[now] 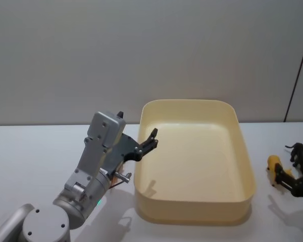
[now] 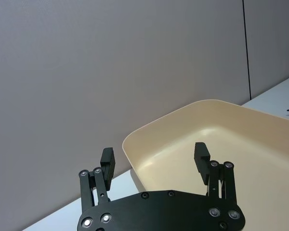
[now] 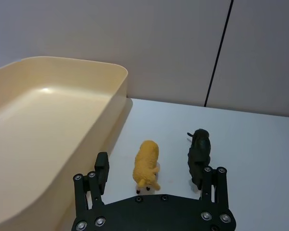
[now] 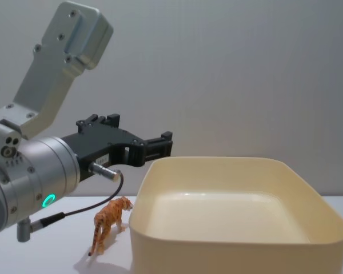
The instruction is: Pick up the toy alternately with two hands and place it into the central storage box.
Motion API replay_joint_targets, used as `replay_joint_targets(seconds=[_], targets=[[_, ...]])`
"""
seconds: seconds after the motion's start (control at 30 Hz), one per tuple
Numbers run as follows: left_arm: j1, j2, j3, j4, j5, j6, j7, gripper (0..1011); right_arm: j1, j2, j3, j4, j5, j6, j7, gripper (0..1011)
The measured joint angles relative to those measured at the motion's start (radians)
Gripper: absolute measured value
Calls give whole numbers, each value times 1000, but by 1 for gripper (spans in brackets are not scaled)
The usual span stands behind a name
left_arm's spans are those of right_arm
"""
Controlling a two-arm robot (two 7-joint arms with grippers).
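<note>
At lower left of the head frame, silver left arm, wrist with green ring light [image 4: 48, 200] and cable [image 4: 80, 212]. Left tool [image 2: 154, 154] raised off the surface [image 1: 30, 151], released, fingers [image 2: 107, 161] spread wide, gripping nothing. One fingertip at the left rim of the cream storage box [image 1: 245, 166], the other outside it.

Below that tool, left of centre in the chest frame, orange tiger toy [image 4: 108, 217] upright on the surface, just beside the box's left wall, apart from the tool.

At lower right of the head frame, right tool [image 3: 155, 166] low over the surface, released too, fingers apart. Yellow toy [image 3: 147, 161] upright below and beyond the fingers, not clamped; contact hard to tell. Black toy [image 3: 200, 149] just beside the yellow one, beyond the outer finger. Both toys on the surface to the right of the box, outside it, near its right wall.

Centre frame, storage box flat on the surface between the two tools, long side running away from the robot.

Farthest back, plain grey wall [image 1: 141, 50], dark vertical seam at upper right of the frame.
</note>
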Motion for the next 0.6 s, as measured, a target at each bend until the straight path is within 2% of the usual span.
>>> replay_joint_targets(seconds=[0.3, 0.6], targets=[[0, 0, 0, 0, 0, 0, 0, 1001, 32, -2, 6, 53, -14, 34, 12, 1001], [0, 0, 0, 0, 0, 0, 0, 1002, 100, -25, -6, 137, -44, 63, 68, 1001]])
